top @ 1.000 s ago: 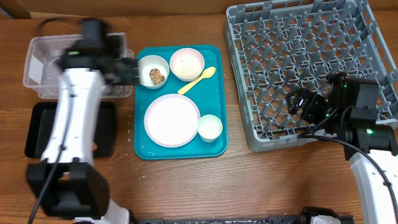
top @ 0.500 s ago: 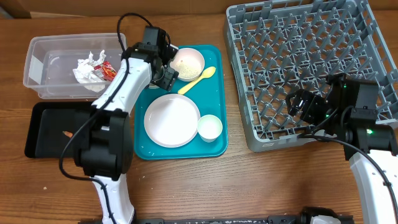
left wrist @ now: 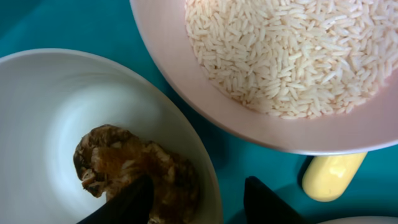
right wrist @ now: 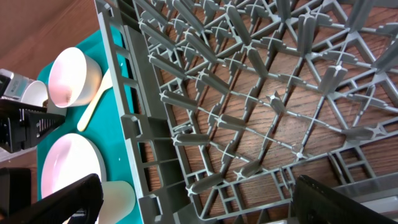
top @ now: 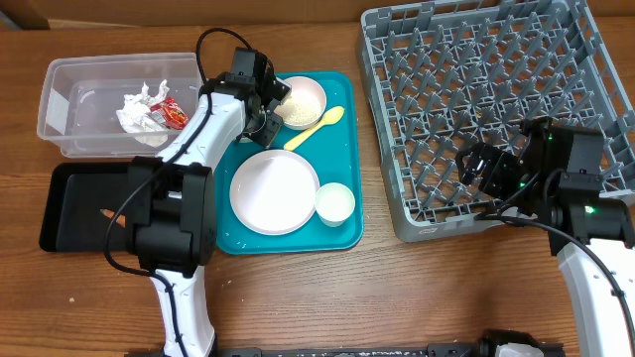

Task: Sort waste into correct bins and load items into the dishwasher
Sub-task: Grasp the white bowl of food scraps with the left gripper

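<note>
My left gripper (top: 260,102) is open over the white bowl with brown lumps (left wrist: 127,163). One finger sits inside the bowl against the lumps and the other outside its rim (left wrist: 198,163). The bowl of white rice (top: 299,101) and the yellow spoon (top: 317,126) lie beside it. The white plate (top: 275,191) and small cup (top: 334,203) sit on the teal tray (top: 346,149). Crumpled paper (top: 137,107) and a red wrapper (top: 172,114) lie in the clear tub (top: 60,109). A brown sausage piece (top: 106,212) lies in the black tray (top: 69,203). My right gripper (top: 482,164) is open and empty over the grey dish rack (top: 486,69).
In the right wrist view my open fingers (right wrist: 199,208) straddle the rack's near-left corner (right wrist: 143,124), with the cup (right wrist: 118,196), plate (right wrist: 68,168) and rice bowl (right wrist: 74,74) beyond it. Bare wooden table (top: 397,288) lies in front of the tray and rack.
My left arm has swung right from above the clear tub to the bowl of brown lumps on the teal tray. Paper and wrapper now show in the tub. The right arm is unmoved.
</note>
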You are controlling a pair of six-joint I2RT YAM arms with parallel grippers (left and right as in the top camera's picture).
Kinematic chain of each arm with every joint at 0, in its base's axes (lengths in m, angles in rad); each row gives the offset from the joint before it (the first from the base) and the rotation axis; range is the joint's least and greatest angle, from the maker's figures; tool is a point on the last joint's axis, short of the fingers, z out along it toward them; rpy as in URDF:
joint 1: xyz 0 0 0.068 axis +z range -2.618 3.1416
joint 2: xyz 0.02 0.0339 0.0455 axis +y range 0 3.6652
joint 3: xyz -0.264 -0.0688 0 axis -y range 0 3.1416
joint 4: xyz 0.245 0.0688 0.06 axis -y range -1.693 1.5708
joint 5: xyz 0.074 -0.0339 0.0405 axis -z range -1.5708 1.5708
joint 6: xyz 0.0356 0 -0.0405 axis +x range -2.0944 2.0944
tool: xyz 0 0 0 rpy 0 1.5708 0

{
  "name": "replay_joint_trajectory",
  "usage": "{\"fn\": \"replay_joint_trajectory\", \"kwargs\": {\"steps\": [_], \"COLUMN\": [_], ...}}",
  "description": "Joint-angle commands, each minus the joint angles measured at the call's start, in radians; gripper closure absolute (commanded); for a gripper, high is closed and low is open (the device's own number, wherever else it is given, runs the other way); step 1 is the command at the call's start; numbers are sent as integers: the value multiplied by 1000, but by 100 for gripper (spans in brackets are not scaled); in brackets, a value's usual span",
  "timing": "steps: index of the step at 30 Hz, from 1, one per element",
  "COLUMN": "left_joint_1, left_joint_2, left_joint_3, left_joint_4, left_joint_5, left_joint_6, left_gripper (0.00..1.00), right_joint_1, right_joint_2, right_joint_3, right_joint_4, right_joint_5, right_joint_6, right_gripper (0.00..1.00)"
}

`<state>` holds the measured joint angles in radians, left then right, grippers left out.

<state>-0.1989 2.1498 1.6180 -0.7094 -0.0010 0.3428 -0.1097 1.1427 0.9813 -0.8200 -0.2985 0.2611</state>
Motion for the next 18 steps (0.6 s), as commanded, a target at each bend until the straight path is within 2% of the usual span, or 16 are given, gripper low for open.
{"fn": "replay_joint_trajectory", "kwargs": {"steps": [1, 13, 18], "left_joint_1": [-4, -5, -5], "left_joint_2": [37, 31, 31], "left_joint_3": [6, 30, 102], "left_joint_4": [-11, -51, -132], "left_joint_5": [23, -44, -85], "left_joint_6": [-10, -38, -63], "left_gripper": [55, 96, 96], "right_joint_1": [-3, -3, -3], "right_joint_2": [0, 0, 0], "right_joint_3": [20, 20, 20], "right_joint_4": [6, 2, 2], "right_joint_5": [9, 8, 8], "right_joint_6": [0, 0, 0], "right_gripper": [0, 0, 0]}}
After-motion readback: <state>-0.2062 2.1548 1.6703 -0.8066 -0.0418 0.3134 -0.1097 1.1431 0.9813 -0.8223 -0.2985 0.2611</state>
